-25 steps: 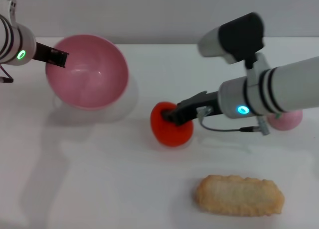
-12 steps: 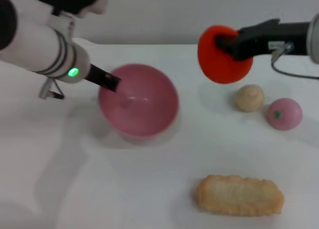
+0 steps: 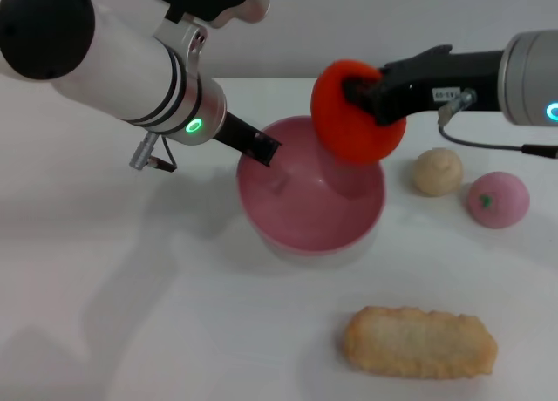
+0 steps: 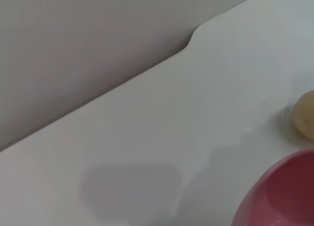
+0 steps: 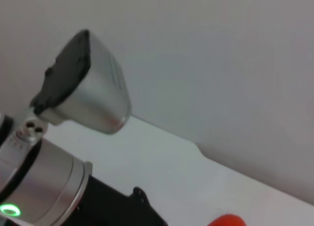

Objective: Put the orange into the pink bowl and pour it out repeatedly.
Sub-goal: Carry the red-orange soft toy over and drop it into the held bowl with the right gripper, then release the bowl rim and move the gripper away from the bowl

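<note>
The pink bowl [image 3: 305,218] is held in the air above the white table near the middle in the head view. My left gripper [image 3: 260,148] is shut on its left rim. A part of the bowl also shows in the left wrist view [image 4: 284,196]. The orange [image 3: 356,113] is held in the air above the bowl's right rim by my right gripper [image 3: 359,94], which is shut on it. A sliver of the orange shows in the right wrist view [image 5: 226,220].
A beige lumpy ball [image 3: 438,171] and a pink ball with a green mark [image 3: 498,199] lie right of the bowl. A long tan biscuit-like toy [image 3: 419,342] lies near the front. The beige ball shows in the left wrist view [image 4: 306,114].
My left gripper has brought the bowl from the far left to the middle. My right gripper has lifted the orange off the table and carried it over the bowl's right rim.
</note>
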You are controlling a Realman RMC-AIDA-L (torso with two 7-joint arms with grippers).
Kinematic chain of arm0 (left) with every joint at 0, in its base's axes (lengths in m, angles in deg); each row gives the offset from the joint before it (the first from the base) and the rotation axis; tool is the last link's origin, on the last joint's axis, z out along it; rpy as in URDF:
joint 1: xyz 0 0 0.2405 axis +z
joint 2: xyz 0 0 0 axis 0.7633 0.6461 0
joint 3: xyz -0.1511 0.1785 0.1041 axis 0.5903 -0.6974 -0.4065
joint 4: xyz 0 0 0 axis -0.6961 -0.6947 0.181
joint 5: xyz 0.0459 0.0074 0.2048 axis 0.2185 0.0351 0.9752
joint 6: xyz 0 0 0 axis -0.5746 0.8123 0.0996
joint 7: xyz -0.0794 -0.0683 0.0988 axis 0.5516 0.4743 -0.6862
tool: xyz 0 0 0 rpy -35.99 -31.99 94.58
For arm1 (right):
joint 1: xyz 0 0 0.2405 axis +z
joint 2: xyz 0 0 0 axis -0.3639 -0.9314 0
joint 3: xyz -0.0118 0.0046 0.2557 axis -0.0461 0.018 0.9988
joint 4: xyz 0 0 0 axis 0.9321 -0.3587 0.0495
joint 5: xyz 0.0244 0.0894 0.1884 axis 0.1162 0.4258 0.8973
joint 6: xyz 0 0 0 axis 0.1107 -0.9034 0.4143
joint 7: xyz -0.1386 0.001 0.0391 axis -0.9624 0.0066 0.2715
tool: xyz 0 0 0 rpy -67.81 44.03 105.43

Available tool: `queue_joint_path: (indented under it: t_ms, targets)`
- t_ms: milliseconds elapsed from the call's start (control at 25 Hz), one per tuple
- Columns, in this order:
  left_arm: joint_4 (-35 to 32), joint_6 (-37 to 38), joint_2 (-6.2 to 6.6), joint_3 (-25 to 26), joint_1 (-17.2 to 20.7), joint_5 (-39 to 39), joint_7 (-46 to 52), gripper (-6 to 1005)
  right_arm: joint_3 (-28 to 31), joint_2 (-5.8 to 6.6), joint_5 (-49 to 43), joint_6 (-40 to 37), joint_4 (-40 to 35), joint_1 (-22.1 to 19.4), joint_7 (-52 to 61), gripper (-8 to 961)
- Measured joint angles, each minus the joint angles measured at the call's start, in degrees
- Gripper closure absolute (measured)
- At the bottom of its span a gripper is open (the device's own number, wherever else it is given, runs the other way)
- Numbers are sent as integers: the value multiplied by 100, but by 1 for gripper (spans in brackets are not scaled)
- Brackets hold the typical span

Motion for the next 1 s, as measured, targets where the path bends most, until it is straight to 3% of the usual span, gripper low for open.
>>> queue_joint_path:
  t_ms: [480, 600, 800, 1000]
  targets:
    - [5, 5, 18, 38, -84, -33, 2, 954, -158, 19, 168, -66, 534, 168, 3, 865]
    - [12, -16, 22, 37, -91, -39, 1, 954, -106, 23, 173, -57, 485, 167, 28, 642]
    - [14, -60, 23, 35, -100, -88, 0, 954, 61, 25, 162, -44, 354, 94, 60, 609]
    - [67, -123, 12, -69, -96, -289, -1, 954, 733, 11, 144, -93, 236, -159, 25, 576]
